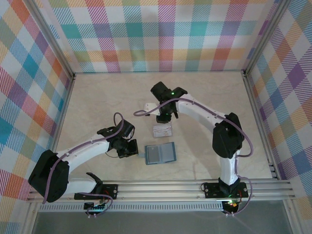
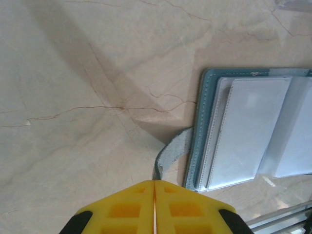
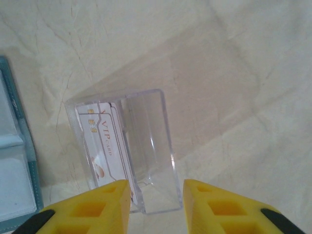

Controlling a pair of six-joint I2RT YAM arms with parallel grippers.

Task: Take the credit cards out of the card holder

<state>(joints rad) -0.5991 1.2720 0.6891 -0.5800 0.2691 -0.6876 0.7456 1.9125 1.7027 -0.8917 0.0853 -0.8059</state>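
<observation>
While the left gripper, at 9 o'clock of the card holder in the top view, has its yellow fingers pressed together, seemingly pinching the closure tab that curls up from the holder's edge toward them, the holder lies open and flat on the table toward its 3 o'clock side, grey-blue pockets up. At 12 o'clock of the holder, near but apart, sits a clear plastic tray with a whitish credit card marked VIP lying in it. The right gripper hangs over the tray's far end, fingers spread and holding nothing. By my reading one card is out and set down. Whether a pocket hides another cannot be told. If so, the right arm must swing toward 6 o'clock, meet the pocket mouth and nip a thin card edge while the left steadies the holder.
</observation>
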